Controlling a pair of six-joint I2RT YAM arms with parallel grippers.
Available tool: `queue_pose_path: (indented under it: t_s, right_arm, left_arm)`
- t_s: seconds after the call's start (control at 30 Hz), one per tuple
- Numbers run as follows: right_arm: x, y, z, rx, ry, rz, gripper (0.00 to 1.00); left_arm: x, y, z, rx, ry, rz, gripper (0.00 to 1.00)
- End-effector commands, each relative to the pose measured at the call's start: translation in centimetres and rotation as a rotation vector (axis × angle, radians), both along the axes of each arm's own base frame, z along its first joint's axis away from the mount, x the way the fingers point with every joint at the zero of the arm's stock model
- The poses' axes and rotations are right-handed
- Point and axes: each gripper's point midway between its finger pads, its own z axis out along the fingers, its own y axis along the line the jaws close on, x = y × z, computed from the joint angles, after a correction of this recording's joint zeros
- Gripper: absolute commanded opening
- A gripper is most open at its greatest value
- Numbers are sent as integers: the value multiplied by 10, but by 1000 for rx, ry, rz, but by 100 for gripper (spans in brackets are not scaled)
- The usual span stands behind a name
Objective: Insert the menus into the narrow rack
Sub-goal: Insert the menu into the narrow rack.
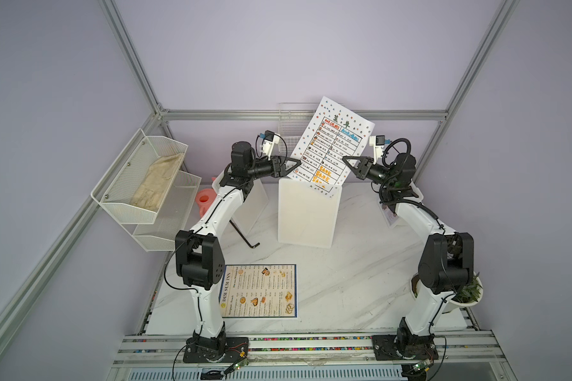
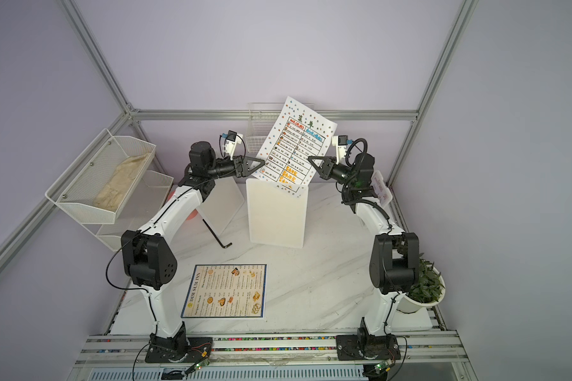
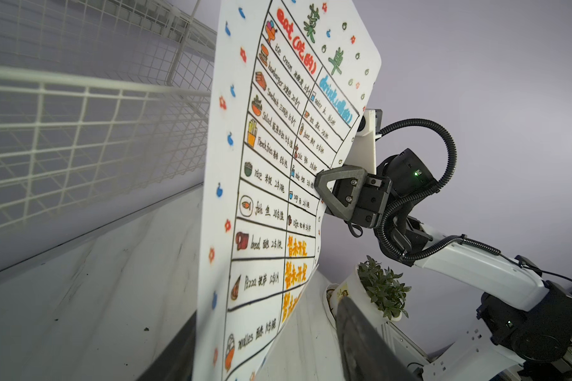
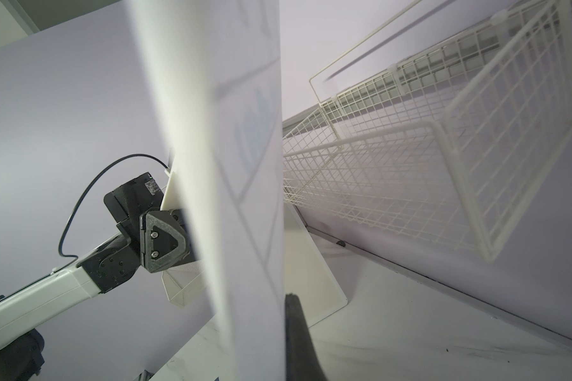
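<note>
The white table sheet menu (image 1: 331, 145) (image 2: 294, 145) stands upright and tilted over the narrow rack (image 1: 306, 217) (image 2: 274, 217), a tall white holder mid-table. Its lower edge meets the rack's top opening. My right gripper (image 1: 345, 160) (image 4: 278, 333) is shut on the sheet's right edge. My left gripper (image 1: 296, 162) (image 3: 268, 356) is open, its jaws straddling the sheet's left edge with a gap on one side. The dark-bordered "DIM SUM INN" menu (image 1: 258, 291) (image 2: 225, 291) lies flat near the table's front. A small printed card (image 2: 380, 188) leans behind the right arm.
A wire basket (image 1: 291, 128) hangs on the back wall behind the sheet. A mesh wall shelf (image 1: 146, 178) holding a cloth is at the left, with an orange cup (image 1: 203, 199) below it. A black hex key (image 1: 245, 234) and a leaning white panel (image 1: 251, 204) lie left of the rack. A potted plant (image 1: 466, 290) stands front right.
</note>
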Motion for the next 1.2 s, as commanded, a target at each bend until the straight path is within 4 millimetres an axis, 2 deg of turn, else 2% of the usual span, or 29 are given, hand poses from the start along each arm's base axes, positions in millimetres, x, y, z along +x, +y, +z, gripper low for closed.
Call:
queue_pose_path:
  t_s: [0.0,0.57,1.17]
  right_arm:
    - [-16,1,31,-14,-91,33,0]
    - [-25,8,38,-34,-123,110,0]
    - [-26,12,39,-76,-111,164,0]
  left_arm:
    - [-11,0,33,-16,-95,-16,58]
    - [-12,3,25,27,-91,-6,58]
    - [-11,2,30,32,-99,-25,58]
